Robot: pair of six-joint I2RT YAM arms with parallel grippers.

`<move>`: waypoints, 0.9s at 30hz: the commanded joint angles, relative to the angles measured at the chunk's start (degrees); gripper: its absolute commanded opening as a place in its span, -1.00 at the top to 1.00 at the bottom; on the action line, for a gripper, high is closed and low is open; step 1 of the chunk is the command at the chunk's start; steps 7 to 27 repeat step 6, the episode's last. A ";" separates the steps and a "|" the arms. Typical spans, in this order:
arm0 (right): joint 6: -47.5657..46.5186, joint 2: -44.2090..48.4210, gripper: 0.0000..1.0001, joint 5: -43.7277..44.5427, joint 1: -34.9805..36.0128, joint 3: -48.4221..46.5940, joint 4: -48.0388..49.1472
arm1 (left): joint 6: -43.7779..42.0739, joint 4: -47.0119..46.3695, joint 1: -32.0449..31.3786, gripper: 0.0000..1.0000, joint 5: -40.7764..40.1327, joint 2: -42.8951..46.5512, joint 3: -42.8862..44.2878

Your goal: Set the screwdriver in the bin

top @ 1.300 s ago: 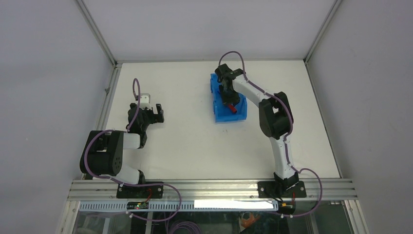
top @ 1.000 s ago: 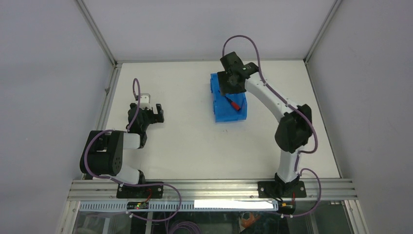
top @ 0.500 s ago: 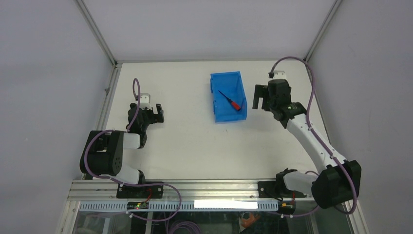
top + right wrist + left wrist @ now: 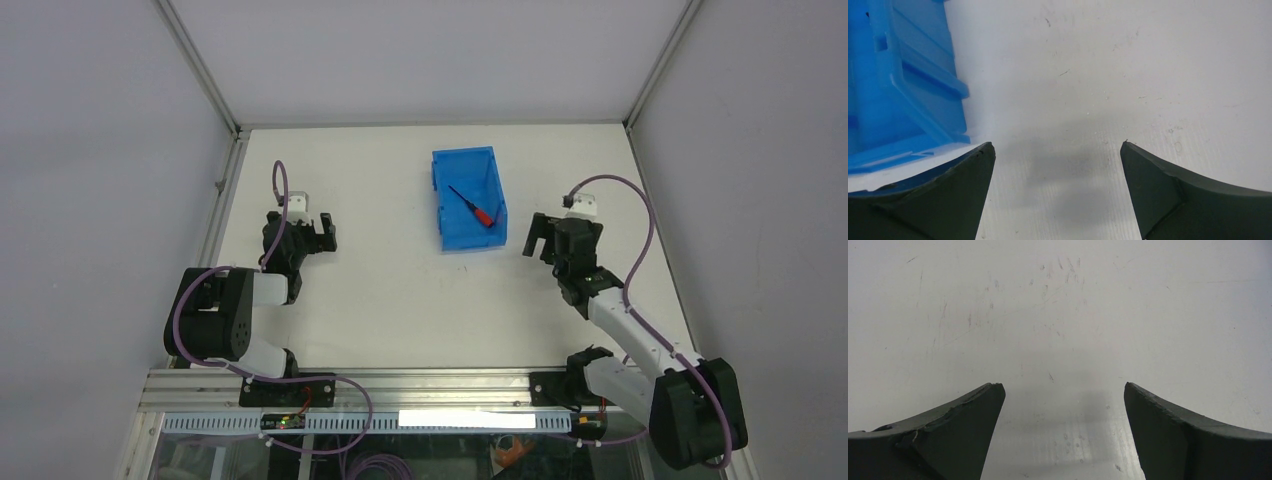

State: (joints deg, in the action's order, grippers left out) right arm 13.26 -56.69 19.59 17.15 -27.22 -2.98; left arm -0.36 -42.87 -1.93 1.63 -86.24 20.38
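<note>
The screwdriver (image 4: 472, 206), red-handled with a thin black shaft, lies diagonally on the floor of the blue bin (image 4: 441, 197) at the table's far middle. My right gripper (image 4: 547, 233) hangs to the right of the bin, apart from it, jaws wide open and empty. Through the right wrist camera the bin's outer wall (image 4: 893, 90) fills the upper left, and only bare table shows in the right gripper (image 4: 1057, 150). The left gripper (image 4: 318, 232) rests open over the table's left side; the left gripper (image 4: 1062, 392) holds nothing.
White tabletop (image 4: 380, 290) with metal frame rails along the left (image 4: 222, 200) and near edges (image 4: 420, 385). Grey enclosure walls rise on the left, right and far sides. Purple cables loop from both wrists.
The right arm lifted out of the bin, leaving the screwdriver inside, then swung right and drew back toward its base. The left arm has not moved.
</note>
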 commanded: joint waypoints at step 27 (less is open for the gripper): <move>1.36 0.62 -0.99 3.52 -0.14 0.18 6.38 | 0.89 -3.71 -0.57 -0.98 0.94 -0.07 1.33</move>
